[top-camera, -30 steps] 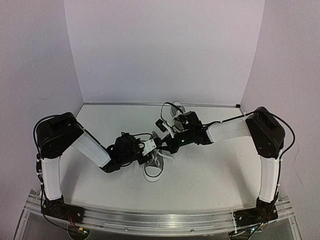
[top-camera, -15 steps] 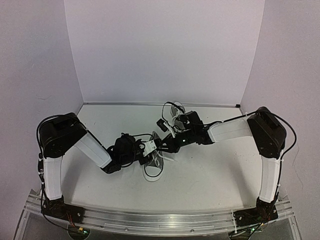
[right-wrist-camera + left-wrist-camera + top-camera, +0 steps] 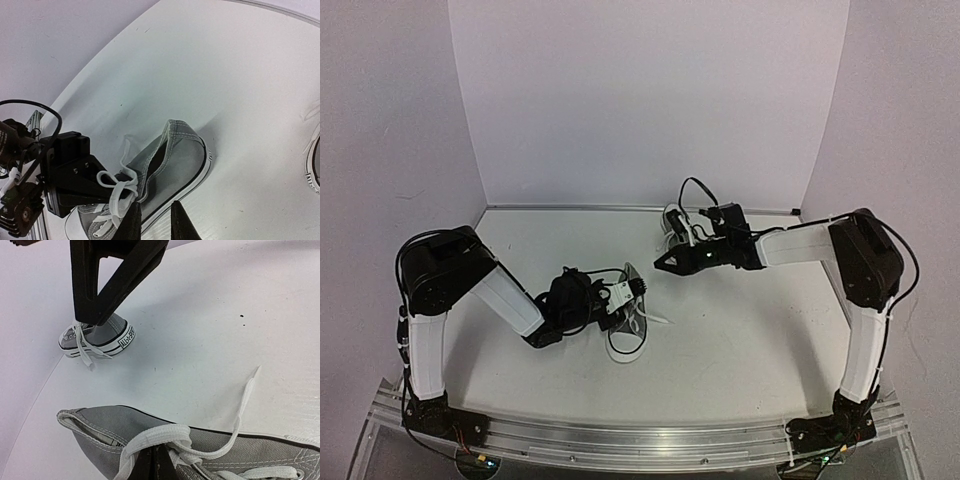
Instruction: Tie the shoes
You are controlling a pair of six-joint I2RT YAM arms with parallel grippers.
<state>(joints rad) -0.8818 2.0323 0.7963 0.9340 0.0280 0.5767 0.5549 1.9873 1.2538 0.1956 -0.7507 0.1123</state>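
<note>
On the bench [image 3: 750, 345], near shoe [image 3: 250, 450] isn't knotted yet: my left claw [image 3: 154, 462] is clamped on its lace [image 3: 165, 432], right claw [image 3: 156, 220] is slightly open and empty, far shoe [image 3: 114, 329] looks untied.

left fingers [image 3: 147, 467] pinch a lace [image 3: 155, 432] of the near shoe [image 3: 95, 432]; the far shoe [image 3: 112, 332] stands beyond, partly behind the right fingers [image 3: 82, 285]
</note>
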